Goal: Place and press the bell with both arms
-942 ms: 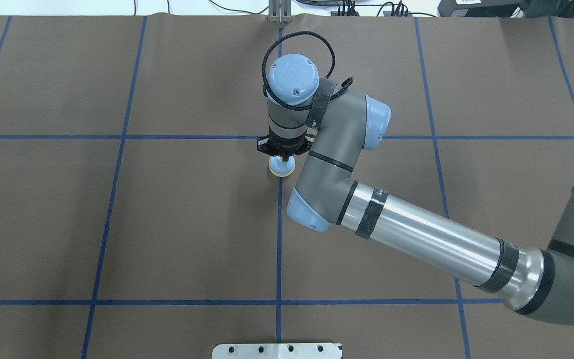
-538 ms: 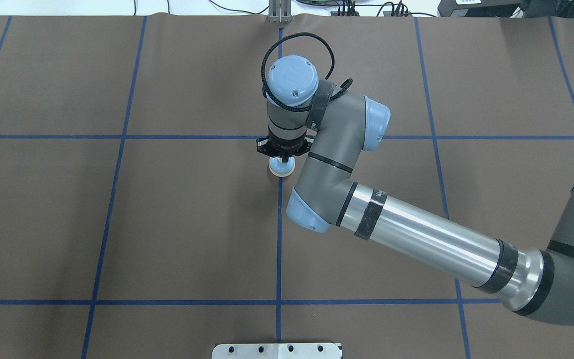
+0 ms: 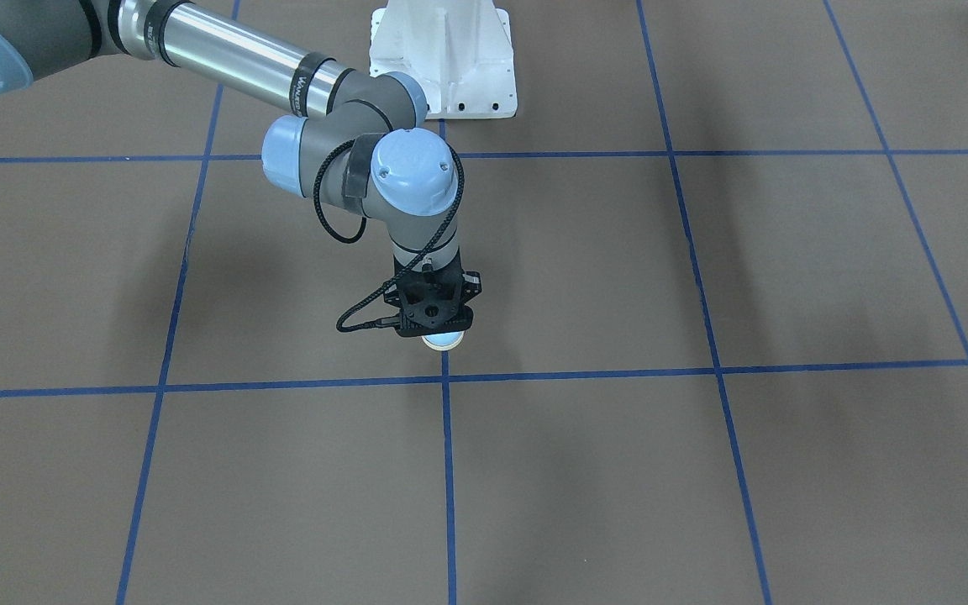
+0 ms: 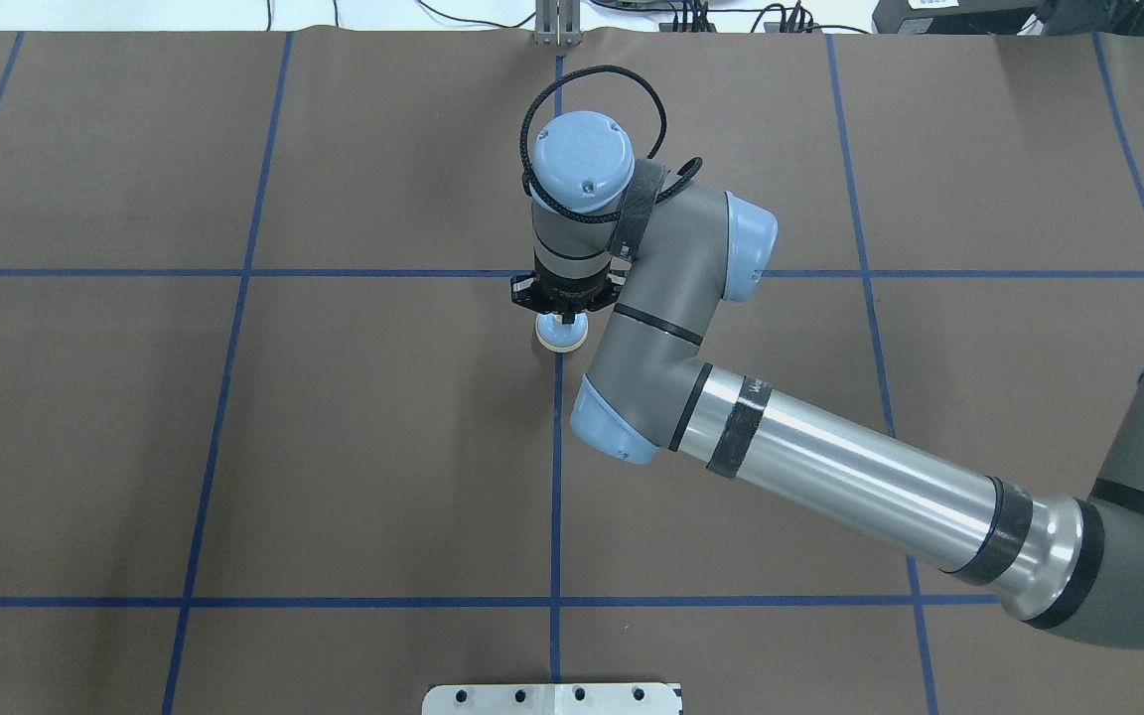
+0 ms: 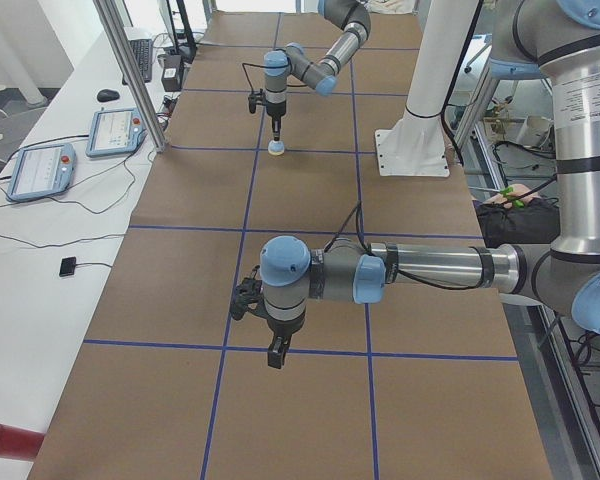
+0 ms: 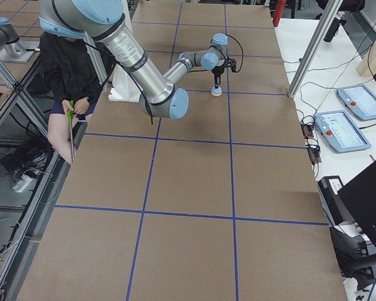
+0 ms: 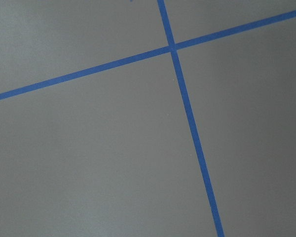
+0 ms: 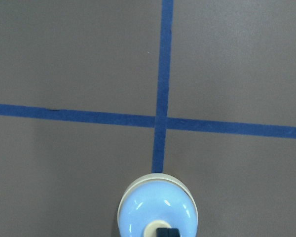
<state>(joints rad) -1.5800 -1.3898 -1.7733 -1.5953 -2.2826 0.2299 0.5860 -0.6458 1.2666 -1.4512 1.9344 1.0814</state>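
Note:
The light-blue bell (image 4: 561, 336) with a cream base rim is at the table's middle, on a blue tape line just short of a crossing. It also shows in the front view (image 3: 442, 340) and the right wrist view (image 8: 158, 210). My right gripper (image 4: 563, 320) points straight down over it, fingers closed together on the cream button (image 8: 152, 230). The bell's base is at or just above the table. My left gripper (image 5: 276, 355) hangs over bare table far from the bell. I cannot tell whether it is open or shut.
The brown table cover carries a grid of blue tape lines (image 4: 556, 477). The white pedestal (image 3: 444, 59) stands at the robot's side. Control tablets (image 5: 110, 130) and cables lie on the white bench beyond the far edge.
Nothing has moved.

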